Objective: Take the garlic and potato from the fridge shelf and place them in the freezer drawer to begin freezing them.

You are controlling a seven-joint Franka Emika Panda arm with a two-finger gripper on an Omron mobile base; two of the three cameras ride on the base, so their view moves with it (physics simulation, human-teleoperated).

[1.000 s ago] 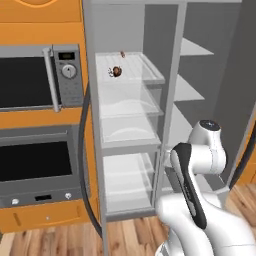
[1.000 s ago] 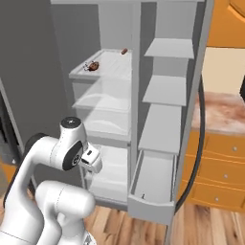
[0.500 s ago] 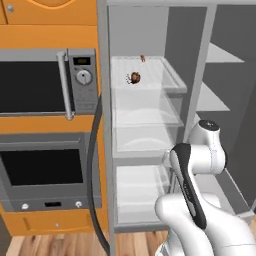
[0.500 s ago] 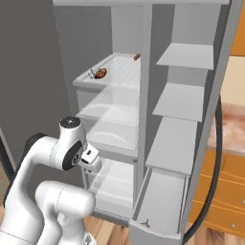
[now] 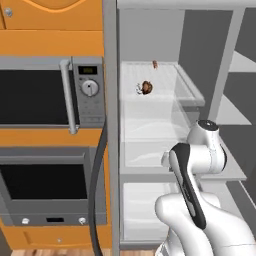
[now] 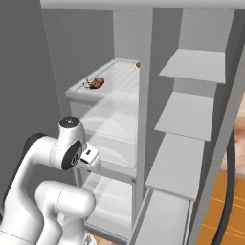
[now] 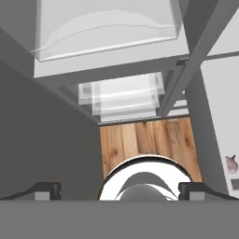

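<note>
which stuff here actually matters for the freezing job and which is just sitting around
For the job:
- garlic
- potato, touching the garlic
- fridge shelf they lie on
- freezer drawer, open, low down
- gripper, fingers apart, holding nothing

Just there:
- tiny orange-red piece
- clear bins
- microwave
- oven

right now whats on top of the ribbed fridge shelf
On the fridge shelf, near its front, sit the potato and the garlic side by side; whether they touch cannot be told. A tiny orange-red piece lies farther back.
</note>
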